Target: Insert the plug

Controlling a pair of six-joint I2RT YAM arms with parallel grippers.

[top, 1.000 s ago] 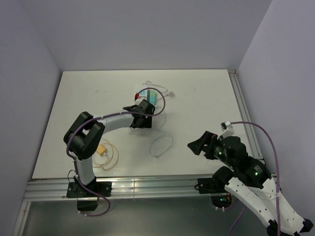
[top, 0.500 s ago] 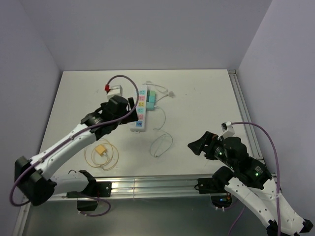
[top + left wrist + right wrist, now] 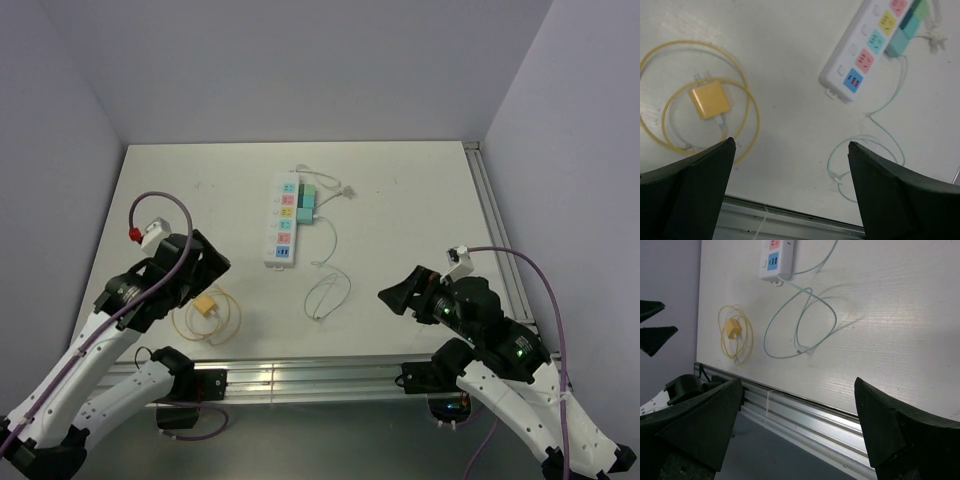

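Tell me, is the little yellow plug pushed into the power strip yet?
Out. The yellow plug lies loose inside its coiled cable, apart from the power strip.

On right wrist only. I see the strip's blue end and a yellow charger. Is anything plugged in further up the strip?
Observer: Top view shows teal and green blocks against the right edge of the power strip. I can't tell if they're seated.
Operator: Cabled?
Observer: A teal cable runs from the nearest teal block down into a loop.
Operator: Left jaws?
Observer: Left wrist view shows the left gripper open and empty. The yellow charger lies untouched.
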